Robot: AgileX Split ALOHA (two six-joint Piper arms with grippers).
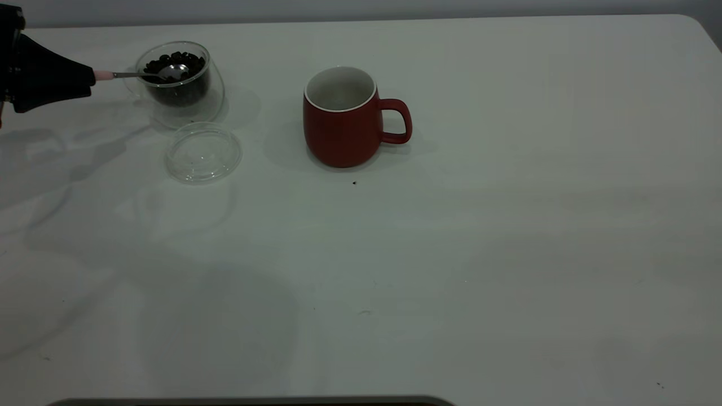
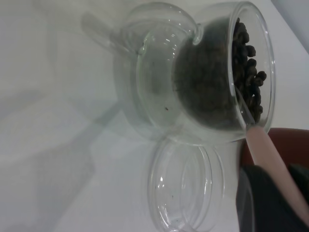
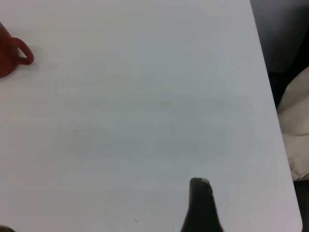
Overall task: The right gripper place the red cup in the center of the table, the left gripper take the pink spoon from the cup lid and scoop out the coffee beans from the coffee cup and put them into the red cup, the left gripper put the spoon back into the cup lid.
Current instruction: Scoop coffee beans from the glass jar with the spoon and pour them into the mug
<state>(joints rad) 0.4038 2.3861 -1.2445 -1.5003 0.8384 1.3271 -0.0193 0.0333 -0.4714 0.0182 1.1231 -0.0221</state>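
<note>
My left gripper (image 1: 90, 76) at the far left is shut on the pale pink handle of the pink spoon (image 1: 135, 74). The spoon's metal bowl lies inside the clear coffee cup (image 1: 180, 93), on the coffee beans (image 1: 177, 59). The cup lid (image 1: 203, 152) lies empty on the table just in front of that cup. The red cup (image 1: 338, 132) stands upright near the table's middle, handle to the right, white inside. The left wrist view shows the gripper (image 2: 277, 193), spoon handle (image 2: 268, 154), beans (image 2: 248, 72) and lid (image 2: 186, 186). My right gripper is outside the exterior view; one black finger (image 3: 200, 203) shows over bare table.
The white table (image 1: 479, 254) stretches wide to the right and front of the red cup. A tiny dark speck (image 1: 354, 182) lies just in front of the red cup. The table's right edge and a pale object (image 3: 297, 130) beyond it show in the right wrist view.
</note>
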